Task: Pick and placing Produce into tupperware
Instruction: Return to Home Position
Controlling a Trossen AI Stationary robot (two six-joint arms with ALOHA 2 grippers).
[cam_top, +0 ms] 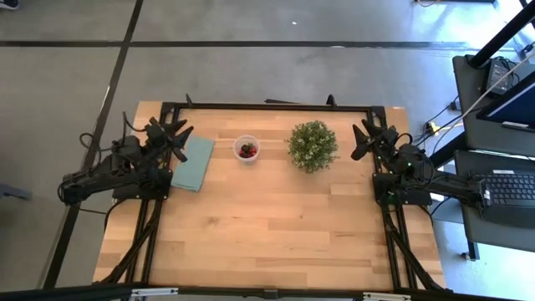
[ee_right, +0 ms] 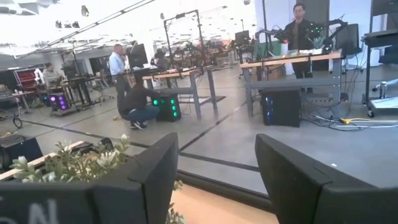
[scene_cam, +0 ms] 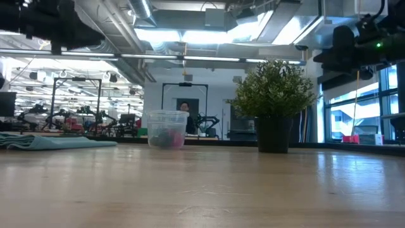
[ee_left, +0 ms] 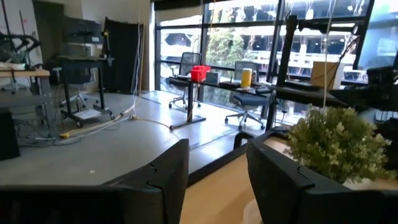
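tupperware (cam_top: 247, 149) with the produce (cam_top: 247, 151) inside stands between the two arms, nearer the left gripper (cam_top: 181, 142) than the right gripper (cam_top: 358, 142), both spread apart and holding nothing.

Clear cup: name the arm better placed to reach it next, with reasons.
Left, probably. The left pincer hangs open close to the clear cup, with only the teal cloth between them. The right pincer, also open, sits farther off, and the potted plant stands between it and the cup.
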